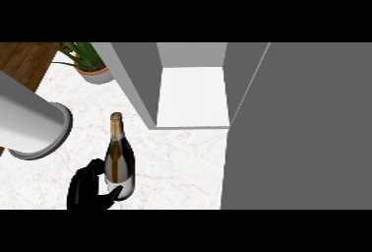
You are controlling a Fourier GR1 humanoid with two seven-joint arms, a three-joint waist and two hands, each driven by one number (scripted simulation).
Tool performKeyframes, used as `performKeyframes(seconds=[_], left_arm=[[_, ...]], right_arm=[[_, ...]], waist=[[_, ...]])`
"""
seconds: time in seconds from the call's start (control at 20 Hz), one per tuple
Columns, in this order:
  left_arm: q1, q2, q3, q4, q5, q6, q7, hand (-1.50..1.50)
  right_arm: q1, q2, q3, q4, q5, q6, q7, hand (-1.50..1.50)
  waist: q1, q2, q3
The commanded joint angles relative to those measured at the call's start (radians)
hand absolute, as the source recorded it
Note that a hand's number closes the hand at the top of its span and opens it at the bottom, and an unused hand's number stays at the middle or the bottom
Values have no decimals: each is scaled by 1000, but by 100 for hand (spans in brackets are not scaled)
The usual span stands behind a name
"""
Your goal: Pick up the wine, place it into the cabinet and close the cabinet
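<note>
From my end I've got one black hand point(88, 189) showing at the lower left of the frame. Going by where it sits that's the left hand, fingers curled around the bottom of the wine bottle point(120, 160), thumb hooked across the base by the white label. So it's clamped on the bottle. The right hand isn't anywhere in the frame.

The bottle itself is dark glass with a gold foil neck pointing toward the top of the frame, sitting over the white marble counter point(181, 162) at lower center-left. Can't tell if it's lifted or resting on the counter.

Just up and right of the bottle's neck is the cabinet point(193, 93), open, grey walls with a white floor inside. Its grey door point(298, 133) fills the whole right side of the frame.

At the left edge there's a big white cylinder point(29, 123) with a grey rim; I can't tell what it is. Upper left has a potted plant point(91, 61) in a white pot, next to a strip of wood floor point(22, 59).
</note>
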Motion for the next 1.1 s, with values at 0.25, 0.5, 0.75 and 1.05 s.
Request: performKeyframes(seconds=[0.25, 0.5, 0.75, 1.05], left_arm=[[130, 56, -78, -154, -17, -209, 41, 150], [199, 10, -117, -300, -30, -176, 19, 150], [313, 7, -160, -628, 33, -125, 230, 150], [333, -14, -187, -909, 81, -4, 456, 150]], right_arm=[[-6, 23, 35, 7, 53, -17, -11, -150], [4, 4, -15, 11, -8, -4, 0, -150], [32, -2, -26, 24, -16, 29, -52, -150], [76, 40, 30, 36, 30, 33, -110, -150]], waist=[[11, 5, -10], [10, 5, -10], [10, 5, -9], [8, 5, -9]])
